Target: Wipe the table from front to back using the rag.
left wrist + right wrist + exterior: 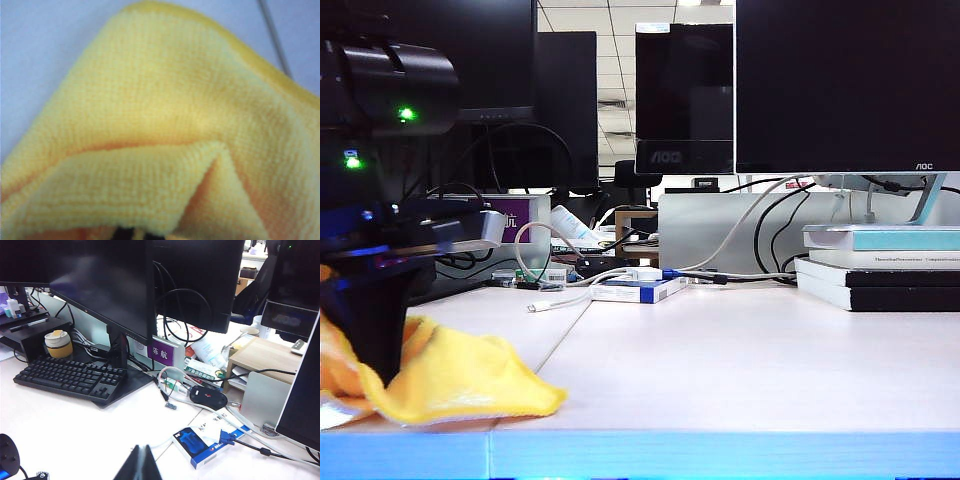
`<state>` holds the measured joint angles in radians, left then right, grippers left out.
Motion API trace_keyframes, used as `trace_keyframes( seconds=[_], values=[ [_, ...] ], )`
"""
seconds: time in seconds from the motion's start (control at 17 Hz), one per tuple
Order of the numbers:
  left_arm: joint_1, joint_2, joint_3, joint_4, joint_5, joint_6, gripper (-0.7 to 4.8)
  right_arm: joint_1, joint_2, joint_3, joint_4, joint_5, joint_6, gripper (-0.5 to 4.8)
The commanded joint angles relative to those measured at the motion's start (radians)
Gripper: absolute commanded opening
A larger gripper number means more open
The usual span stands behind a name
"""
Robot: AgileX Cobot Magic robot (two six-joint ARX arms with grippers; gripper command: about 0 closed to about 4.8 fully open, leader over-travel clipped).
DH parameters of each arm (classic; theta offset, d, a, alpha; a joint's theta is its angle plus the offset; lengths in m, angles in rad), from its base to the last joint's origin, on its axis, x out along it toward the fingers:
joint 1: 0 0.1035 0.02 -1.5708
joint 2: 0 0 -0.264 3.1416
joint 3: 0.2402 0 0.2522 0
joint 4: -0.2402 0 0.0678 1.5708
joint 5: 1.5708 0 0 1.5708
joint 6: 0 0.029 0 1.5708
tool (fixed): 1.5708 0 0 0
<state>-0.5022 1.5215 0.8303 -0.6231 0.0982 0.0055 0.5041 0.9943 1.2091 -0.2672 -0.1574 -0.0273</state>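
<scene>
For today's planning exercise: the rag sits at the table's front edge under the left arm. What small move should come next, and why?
Probably push the left gripper, shut on the yellow rag, away from the table's blue front edge toward the monitors: bare tabletop lies behind it. The right gripper is shut, raised.

The folded yellow rag covers the pale table.

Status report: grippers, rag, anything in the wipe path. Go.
Left gripper shut on rag, front left of table. Right gripper shut, empty, raised above table. Box and cables across the back of the path.
</scene>
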Motion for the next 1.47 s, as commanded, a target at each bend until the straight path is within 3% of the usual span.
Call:
trace_keyframes(
  seconds=[0.06,0.41,0.47,0.59,0.65,1.12,1.24,1.3,1.47],
  values=[
    [-0.006,0.038,-0.028,0.182,-0.035,-0.007,-0.07,0.000,-0.013,0.005,0.016,-0.002,0.001,-0.01],
    [-0.005,0.039,-0.014,0.248,-0.085,-0.024,-0.04,0.000,-0.015,0.005,0.010,-0.002,0.001,-0.01],
    [-0.005,0.039,-0.002,0.242,-0.100,-0.024,0.60,0.000,-0.015,0.005,0.010,-0.002,0.001,-0.01],
    [-0.005,0.034,0.039,0.212,-0.100,-0.012,3.48,0.000,-0.015,0.005,0.010,-0.002,0.001,-0.01],
    [-0.005,0.034,0.078,0.185,-0.100,-0.003,3.58,0.000,-0.014,0.005,0.010,-0.002,0.001,-0.01],
    [-0.005,0.021,0.389,-0.101,-0.023,0.009,3.57,0.000,0.016,0.004,0.000,-0.006,0.000,-0.01],
    [-0.005,0.009,0.454,-0.151,-0.023,0.022,2.49,0.000,0.061,0.003,-0.012,-0.062,0.000,-0.01],
    [-0.005,0.003,0.469,-0.163,-0.023,0.037,-0.20,0.000,0.085,0.003,-0.019,-0.101,0.000,-0.01],
    [-0.005,-0.003,0.484,-0.215,-0.023,0.043,-0.06,0.000,0.136,0.003,-0.034,-0.140,0.000,-0.01]
  ],
)
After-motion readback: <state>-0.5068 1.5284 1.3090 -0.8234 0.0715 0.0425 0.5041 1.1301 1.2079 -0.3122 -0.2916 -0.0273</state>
